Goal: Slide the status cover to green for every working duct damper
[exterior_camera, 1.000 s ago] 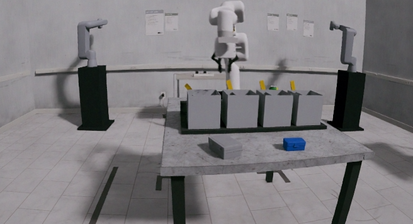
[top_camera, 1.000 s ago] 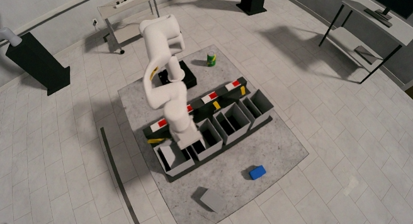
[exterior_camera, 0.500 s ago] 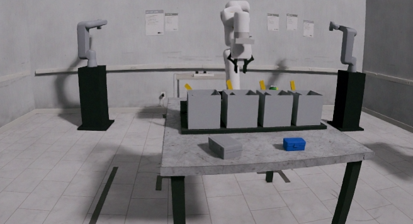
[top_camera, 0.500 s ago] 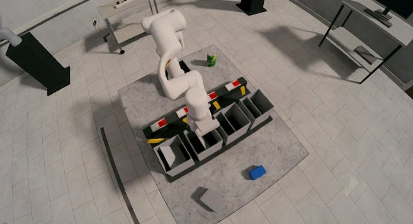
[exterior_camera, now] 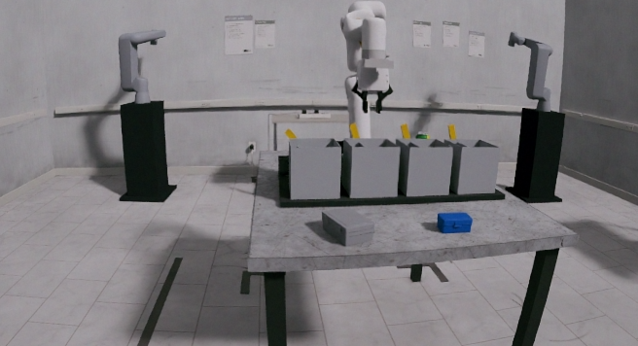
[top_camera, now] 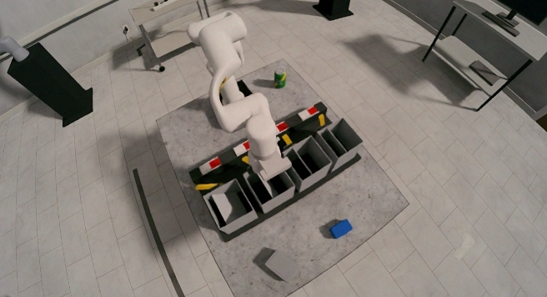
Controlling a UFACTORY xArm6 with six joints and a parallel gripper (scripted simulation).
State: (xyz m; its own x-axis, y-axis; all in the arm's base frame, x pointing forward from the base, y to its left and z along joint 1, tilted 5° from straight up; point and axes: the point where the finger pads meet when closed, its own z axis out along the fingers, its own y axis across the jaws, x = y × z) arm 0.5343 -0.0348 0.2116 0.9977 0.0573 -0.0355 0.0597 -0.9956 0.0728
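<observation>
Four grey duct dampers stand in a row on a black base: the first (top_camera: pixel 230 205), second (top_camera: pixel 273 190), third (top_camera: pixel 308 159) and fourth (top_camera: pixel 339 140). Behind each is a yellow lever, such as the first (top_camera: pixel 206 186), and a status slider on a black rail. All four sliders (top_camera: pixel 210 163) (top_camera: pixel 242 148) (top_camera: pixel 282 127) (top_camera: pixel 308 112) show red beside a white cover. My gripper (exterior_camera: pixel 372 107) hangs well above the second damper (exterior_camera: pixel 371 168), pointing down. Its fingers stand partly apart with nothing between them. In the top view the wrist hides the fingers.
A blue box (top_camera: pixel 341 229) and a grey box (top_camera: pixel 282 264) lie on the table in front of the dampers. A green can (top_camera: pixel 279 78) stands behind the rail near the arm's base (top_camera: pixel 233 93). Two other arms on black pedestals stand off the table.
</observation>
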